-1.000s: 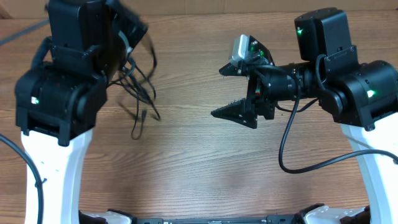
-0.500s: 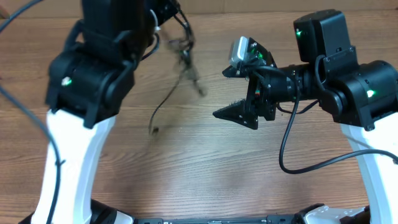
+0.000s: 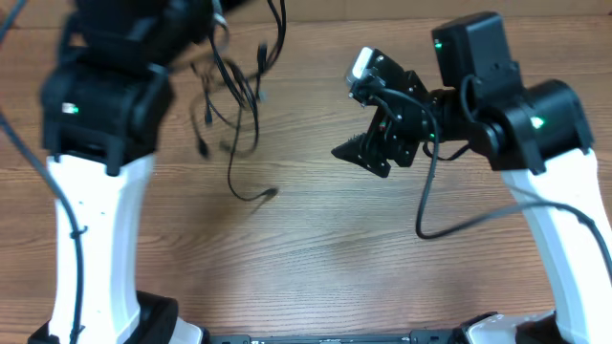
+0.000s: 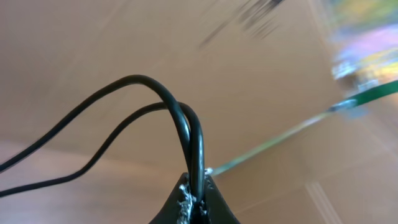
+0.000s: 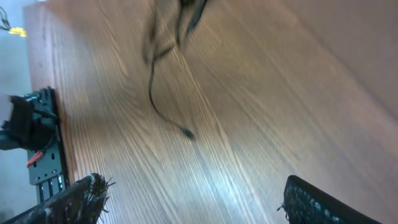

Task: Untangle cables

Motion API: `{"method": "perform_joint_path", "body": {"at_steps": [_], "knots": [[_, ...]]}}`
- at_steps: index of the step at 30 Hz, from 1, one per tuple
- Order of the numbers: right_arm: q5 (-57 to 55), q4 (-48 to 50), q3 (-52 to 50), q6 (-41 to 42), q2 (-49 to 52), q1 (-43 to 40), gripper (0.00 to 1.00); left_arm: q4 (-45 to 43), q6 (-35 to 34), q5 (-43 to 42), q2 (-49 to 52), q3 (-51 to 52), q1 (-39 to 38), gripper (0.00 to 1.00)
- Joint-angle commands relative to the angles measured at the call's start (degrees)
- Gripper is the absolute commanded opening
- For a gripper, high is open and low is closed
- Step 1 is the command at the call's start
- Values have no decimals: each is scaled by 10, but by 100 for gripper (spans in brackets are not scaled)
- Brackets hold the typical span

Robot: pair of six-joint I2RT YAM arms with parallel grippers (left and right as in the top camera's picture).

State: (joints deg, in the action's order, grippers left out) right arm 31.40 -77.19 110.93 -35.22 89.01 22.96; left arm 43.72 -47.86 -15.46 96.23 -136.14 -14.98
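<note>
Several cables [image 3: 234, 96] are dangling in a loose tangle over the far left of the table [image 3: 316, 248], two strands being pinched by the clenched left end effector [image 4: 196, 198]. The right end effector [image 5: 199, 202] is gaping empty, well apart to the right. Any hard swing is risking the thin strands slipping free, or loops tightening into knots

Soft, even light covers the table [image 3: 335, 258] with faint shadows; the overhead view is sharp except for the smeared left arm [image 3: 105, 96], the left wrist view streaks its background behind crisp cables [image 4: 186, 124], and the right wrist view blurs them at its top.
</note>
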Motion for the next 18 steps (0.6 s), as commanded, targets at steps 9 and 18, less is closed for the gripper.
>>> {"method": "perform_joint_path", "body": {"at_steps": [9,18], "knots": [[-25,17,-3,11,10,2,90,-57,-57,-158,-50,-89,68,4],[-25,20,-3,11,10,2,90,-202,-49,-225,-71,-129,71,4]]}}
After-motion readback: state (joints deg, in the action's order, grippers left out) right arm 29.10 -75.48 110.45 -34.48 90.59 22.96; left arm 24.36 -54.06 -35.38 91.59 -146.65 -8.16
